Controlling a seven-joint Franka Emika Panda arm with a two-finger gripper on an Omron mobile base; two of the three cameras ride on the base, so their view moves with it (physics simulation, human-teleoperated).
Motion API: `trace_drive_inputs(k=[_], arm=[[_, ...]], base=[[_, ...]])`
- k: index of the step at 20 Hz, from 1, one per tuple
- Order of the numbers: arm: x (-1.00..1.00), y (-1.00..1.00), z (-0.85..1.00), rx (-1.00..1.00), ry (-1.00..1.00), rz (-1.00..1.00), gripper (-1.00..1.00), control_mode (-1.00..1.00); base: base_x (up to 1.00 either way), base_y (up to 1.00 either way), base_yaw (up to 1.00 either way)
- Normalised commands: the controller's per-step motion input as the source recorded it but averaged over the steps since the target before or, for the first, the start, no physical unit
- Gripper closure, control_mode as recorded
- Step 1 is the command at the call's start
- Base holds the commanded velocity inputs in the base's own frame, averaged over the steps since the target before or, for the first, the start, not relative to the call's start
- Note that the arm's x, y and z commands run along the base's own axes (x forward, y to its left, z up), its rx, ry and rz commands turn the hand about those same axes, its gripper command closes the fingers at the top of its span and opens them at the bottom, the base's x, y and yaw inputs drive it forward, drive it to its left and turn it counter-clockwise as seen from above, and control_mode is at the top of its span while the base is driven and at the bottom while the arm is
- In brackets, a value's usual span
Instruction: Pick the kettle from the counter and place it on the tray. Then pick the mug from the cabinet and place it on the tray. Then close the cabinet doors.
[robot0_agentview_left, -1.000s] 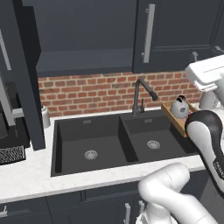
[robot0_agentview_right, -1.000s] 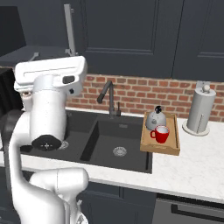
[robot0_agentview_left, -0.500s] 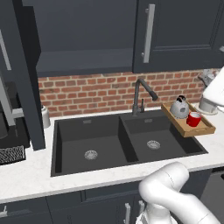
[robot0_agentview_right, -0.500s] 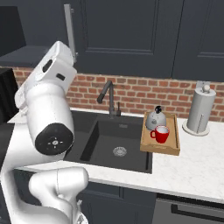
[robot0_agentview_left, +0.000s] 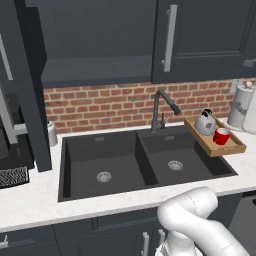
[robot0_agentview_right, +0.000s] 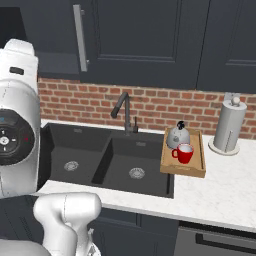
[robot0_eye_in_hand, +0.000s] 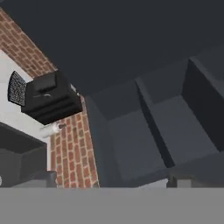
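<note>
The silver kettle (robot0_agentview_left: 205, 123) (robot0_agentview_right: 178, 136) and the red mug (robot0_agentview_left: 221, 135) (robot0_agentview_right: 184, 153) stand side by side on the wooden tray (robot0_agentview_left: 234, 148) (robot0_agentview_right: 196, 170), which rests on the white counter (robot0_agentview_right: 220, 186) right of the sink. The cabinet (robot0_agentview_left: 95, 70) has its left door (robot0_agentview_left: 29, 100) swung open and its right door (robot0_agentview_left: 205, 40) shut. My gripper (robot0_eye_in_hand: 113, 183) is open, fingertips (robot0_eye_in_hand: 180, 180) wide apart with nothing between them. It faces the dark cabinet interior (robot0_eye_in_hand: 144, 131) from below.
A black double sink (robot0_agentview_left: 125, 160) with a dark faucet (robot0_agentview_left: 161, 107) fills the middle of the counter. A white paper-towel roll (robot0_agentview_right: 229, 125) stands right of the tray. A black appliance (robot0_eye_in_hand: 49, 99) sits at the far left by the brick wall.
My arm has swung leftward away from the tray, and its upper links now loom at the left of the right base view. Kettle, mug and tray have not moved.
</note>
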Motion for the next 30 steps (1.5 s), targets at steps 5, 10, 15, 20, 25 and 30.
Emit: trace_drive_inputs(k=[5,10,15,20,25,30], arm=[[0.0,0.21,-0.17,-0.42,0.0,0.0,-1.0,-1.0],[0.0,0.08,-0.1,-0.29,0.0,0.0,-1.0,-1.0],[-0.03,0.02,-0.06,-0.21,0.0,0.0,-1.0,-1.0],[-0.01,0.12,-0.06,-0.28,0.0,0.0,-1.0,-1.0],[-0.02,0.09,-0.02,-0.27,0.0,0.0,-1.0,-1.0],[-0.06,0.13,-0.02,-0.26,0.0,0.0,-1.0,-1.0]], base=[[0.0,0.0,0.0],[0.0,0.0,0.0],[0.0,0.0,0.0],[0.0,0.0,0.0],[0.0,0.0,0.0],[0.0,0.0,0.0]])
